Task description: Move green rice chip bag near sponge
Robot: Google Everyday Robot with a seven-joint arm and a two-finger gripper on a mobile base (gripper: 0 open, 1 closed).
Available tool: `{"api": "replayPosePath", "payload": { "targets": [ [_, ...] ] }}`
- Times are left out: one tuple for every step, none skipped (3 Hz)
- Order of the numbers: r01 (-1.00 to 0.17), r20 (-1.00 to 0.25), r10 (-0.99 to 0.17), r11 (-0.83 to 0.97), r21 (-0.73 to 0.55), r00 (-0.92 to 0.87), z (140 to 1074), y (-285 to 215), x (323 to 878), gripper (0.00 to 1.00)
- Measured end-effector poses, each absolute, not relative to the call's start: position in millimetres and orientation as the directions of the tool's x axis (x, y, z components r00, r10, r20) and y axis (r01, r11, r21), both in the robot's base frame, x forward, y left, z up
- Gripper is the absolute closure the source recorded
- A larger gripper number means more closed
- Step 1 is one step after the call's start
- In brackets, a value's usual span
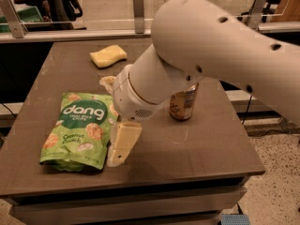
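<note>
The green rice chip bag lies flat on the left front of the dark table, label up. The pale yellow sponge lies at the back of the table, well apart from the bag. My gripper hangs low over the bag's right edge, open and empty. One cream finger points down at the bag's front right corner. The other finger's tip shows just behind the bag. The wrist hides part of the bag's right side.
A brown drink can stands upright right of the wrist, partly hidden by the arm. The big white arm covers the table's middle and right rear. A rail with posts runs behind the table. The floor drops away at the right.
</note>
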State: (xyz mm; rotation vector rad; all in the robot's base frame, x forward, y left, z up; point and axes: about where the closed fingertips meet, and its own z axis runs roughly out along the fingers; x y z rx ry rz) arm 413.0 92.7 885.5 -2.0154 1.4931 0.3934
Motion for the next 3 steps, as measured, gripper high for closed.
{"api": "replayPosePath", "payload": {
  "targets": [
    [-0.951,-0.603,-0.74,-0.177,-0.254,0.298,871,115,418,0.0],
    [-0.962,-0.645,-0.715,-0.157,-0.224,0.267,859,137,417,0.0],
    [-0.974,-0.686,-0.693,-0.123,-0.191,0.222,849,152,416,0.0]
  ]
}}
